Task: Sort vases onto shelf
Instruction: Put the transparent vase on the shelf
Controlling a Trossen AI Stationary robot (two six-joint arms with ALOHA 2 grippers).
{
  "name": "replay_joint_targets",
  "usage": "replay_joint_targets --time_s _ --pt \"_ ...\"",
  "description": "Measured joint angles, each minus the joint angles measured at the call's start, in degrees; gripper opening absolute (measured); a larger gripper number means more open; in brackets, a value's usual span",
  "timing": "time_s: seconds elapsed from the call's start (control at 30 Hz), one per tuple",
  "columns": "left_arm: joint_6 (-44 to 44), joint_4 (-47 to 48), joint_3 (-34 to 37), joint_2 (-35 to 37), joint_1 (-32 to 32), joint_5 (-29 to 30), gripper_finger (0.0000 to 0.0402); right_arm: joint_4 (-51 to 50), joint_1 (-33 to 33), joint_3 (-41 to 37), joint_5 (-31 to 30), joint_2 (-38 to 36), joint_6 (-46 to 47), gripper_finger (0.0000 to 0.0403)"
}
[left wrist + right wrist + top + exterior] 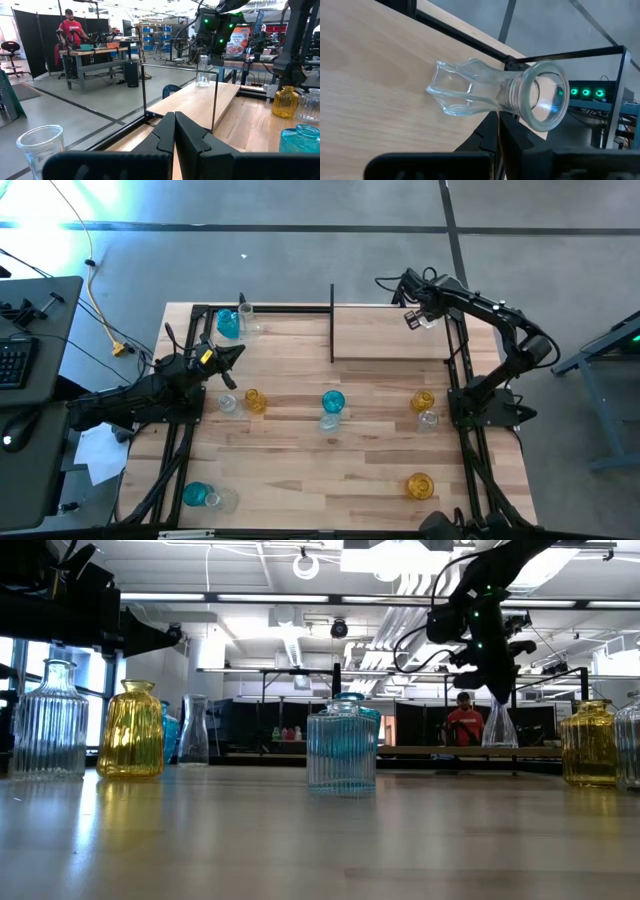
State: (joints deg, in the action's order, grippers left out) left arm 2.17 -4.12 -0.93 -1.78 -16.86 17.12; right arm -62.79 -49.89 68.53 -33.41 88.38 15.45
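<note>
Ribbed clear vase (628, 745), low view: cut by right edge. Clear vase (42, 146), left wrist view: base hidden behind left end effector (175, 131). Teal vase (300, 140), same view: lower body cropped. Person (464, 723) behind shelf (400, 751): too small for detail. Keyboard (12, 362), high view: partly out of frame.

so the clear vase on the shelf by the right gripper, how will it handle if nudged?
The clear vase looks like smooth glass, so probably slippery and breakable. Its narrow neck and flared mouth suggest it may tip. It stands near the shelf corner, so a push might send it off.
</note>
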Motion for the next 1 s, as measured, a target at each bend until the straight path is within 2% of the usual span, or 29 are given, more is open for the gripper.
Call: replay_joint_targets --time_s 0.77,1.0 --pt "0.0 0.0 0.0 0.01 0.01 0.0 0.0001 1.39 -1.48 0.0 -0.92 0.0 -1.54 0.0" --pt "0.0 0.0 -0.01 0.01 0.0 -0.02 0.0001 -4.32 2.51 2.92 -0.66 -1.8 -0.16 0.0"
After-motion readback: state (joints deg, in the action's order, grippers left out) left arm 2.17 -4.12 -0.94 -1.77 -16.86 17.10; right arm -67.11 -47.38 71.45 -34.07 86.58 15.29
